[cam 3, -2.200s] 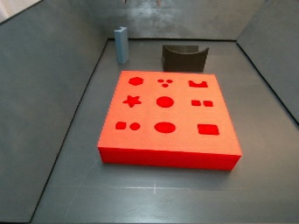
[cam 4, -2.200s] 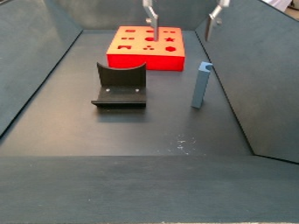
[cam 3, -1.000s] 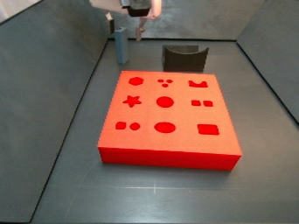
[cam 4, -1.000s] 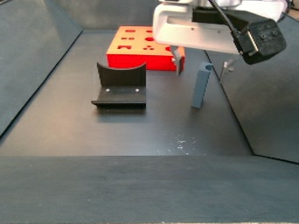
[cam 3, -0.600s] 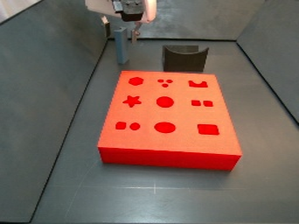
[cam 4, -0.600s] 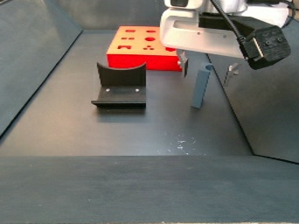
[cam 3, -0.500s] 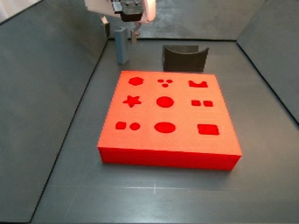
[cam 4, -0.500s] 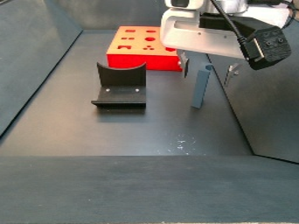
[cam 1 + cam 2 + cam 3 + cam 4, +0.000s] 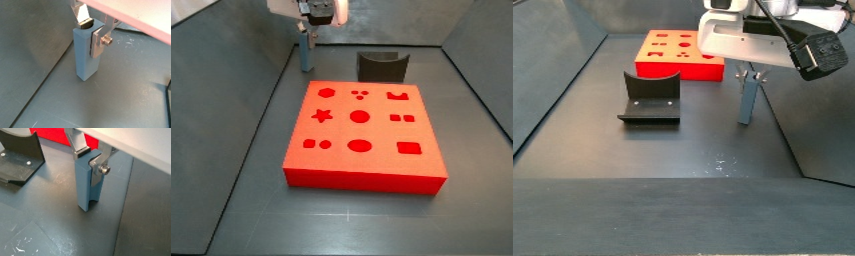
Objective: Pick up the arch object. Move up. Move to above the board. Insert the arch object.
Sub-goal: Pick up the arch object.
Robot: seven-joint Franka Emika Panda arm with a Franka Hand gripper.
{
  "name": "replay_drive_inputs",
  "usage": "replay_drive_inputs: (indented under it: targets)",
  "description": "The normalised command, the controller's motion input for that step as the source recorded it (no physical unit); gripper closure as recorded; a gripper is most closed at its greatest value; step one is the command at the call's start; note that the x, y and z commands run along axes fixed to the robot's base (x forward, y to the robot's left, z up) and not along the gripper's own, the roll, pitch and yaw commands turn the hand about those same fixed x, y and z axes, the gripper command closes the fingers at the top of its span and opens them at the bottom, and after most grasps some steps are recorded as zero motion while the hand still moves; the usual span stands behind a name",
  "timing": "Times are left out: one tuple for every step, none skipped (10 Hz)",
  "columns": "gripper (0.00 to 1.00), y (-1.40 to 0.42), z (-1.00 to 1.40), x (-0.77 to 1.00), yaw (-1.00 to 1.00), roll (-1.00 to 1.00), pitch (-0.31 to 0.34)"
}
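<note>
Gripper (image 9: pixel 92 31) down at the arch object (image 9: pixel 87 56), near the floor's far edge beyond the board (image 9: pixel 362 135), fingers (image 9: pixel 98 167) flanking its top; clamped or not, cannot tell. Object apparently standing on the floor. Lift, carry above the board and insertion all left.
</note>
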Motion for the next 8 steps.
replay_drive_inputs:
  targets:
    - [1.00, 0.00, 0.00, 0.00, 0.00, 0.00, 0.000]
    - [1.00, 0.00, 0.00, 0.00, 0.00, 0.00, 0.000]
    - [1.00, 0.00, 0.00, 0.00, 0.00, 0.00, 0.000]
    - [1.00, 0.00, 0.00, 0.00, 0.00, 0.00, 0.000]
    - [1.00, 0.00, 0.00, 0.00, 0.00, 0.00, 0.000]
    - [1.00, 0.00, 0.00, 0.00, 0.00, 0.00, 0.000]
    - [1.00, 0.00, 0.00, 0.00, 0.00, 0.00, 0.000]
    - [1.00, 0.00, 0.00, 0.00, 0.00, 0.00, 0.000]
